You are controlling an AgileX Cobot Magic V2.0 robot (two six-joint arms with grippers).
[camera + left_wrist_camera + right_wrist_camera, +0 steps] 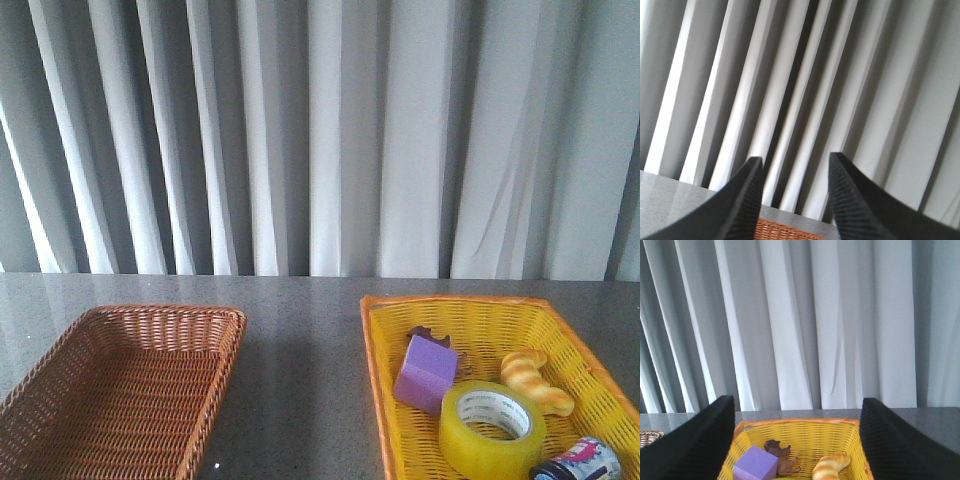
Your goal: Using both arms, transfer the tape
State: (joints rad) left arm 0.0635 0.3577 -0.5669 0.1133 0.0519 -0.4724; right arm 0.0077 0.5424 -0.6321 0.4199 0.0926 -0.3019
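yellow packing tape (492, 428) sits at the near end of the yellow basket (380, 380), just beside the purple foam block (427, 373), untouched. judging by this, the first pickup hasn't begun; next the right gripper (797, 460) must descend over the roll. its fingers are spread wide, empty. left gripper (796, 200) is parted less, also empty, held level short of the brown wicker basket (130, 385).

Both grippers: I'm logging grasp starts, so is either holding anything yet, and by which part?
Nothing is held. The left gripper and right gripper are both open and empty; the tape lies untouched in the yellow basket.
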